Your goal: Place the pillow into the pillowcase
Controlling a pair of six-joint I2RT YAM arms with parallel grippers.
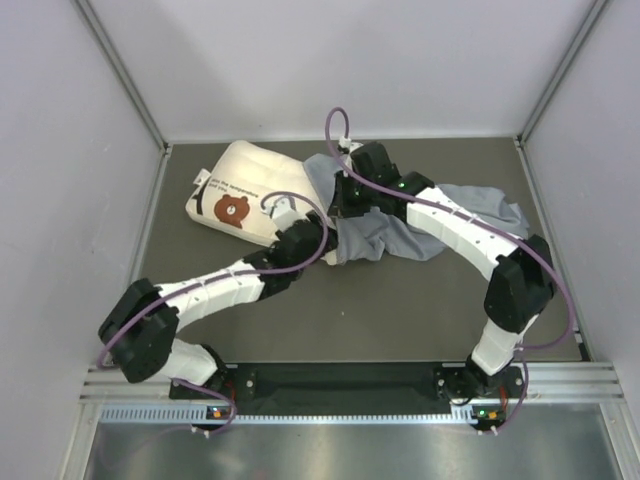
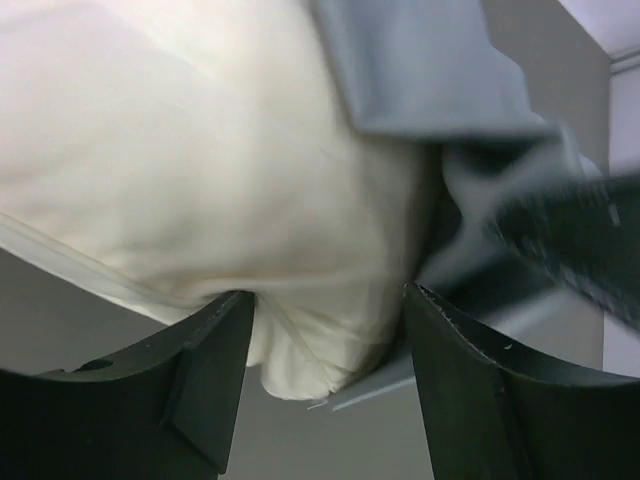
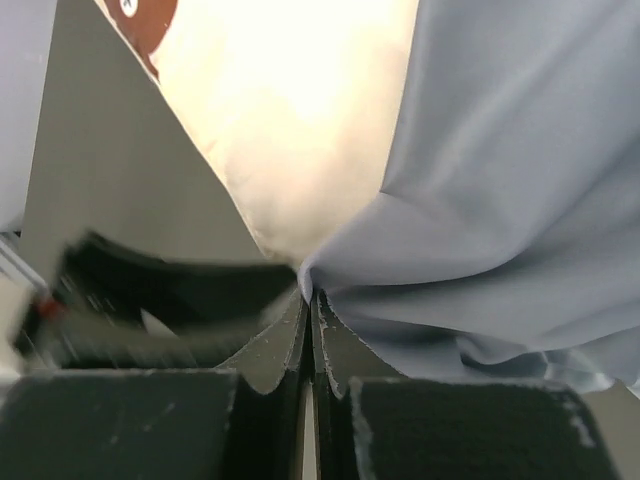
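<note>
The cream pillow point(image 1: 240, 190) with the brown bear face lies at the back left, its right end under the grey-blue pillowcase point(image 1: 440, 215), which spreads to the right. My left gripper point(image 1: 322, 228) is open around the pillow's near right corner; in the left wrist view the gripper point(image 2: 325, 300) has the cream corner point(image 2: 300, 340) bulging between both fingers. My right gripper point(image 1: 345, 198) is above it, at the pillowcase's left edge. In the right wrist view the gripper point(image 3: 310, 292) is shut on a fold of the pillowcase point(image 3: 500, 180), with the pillow point(image 3: 290, 120) just beyond.
Dark grey table point(image 1: 400, 310) enclosed by pale walls on the left, back and right. The two arms meet close together over the middle of the table. A metal rail point(image 1: 350, 385) runs along the near edge.
</note>
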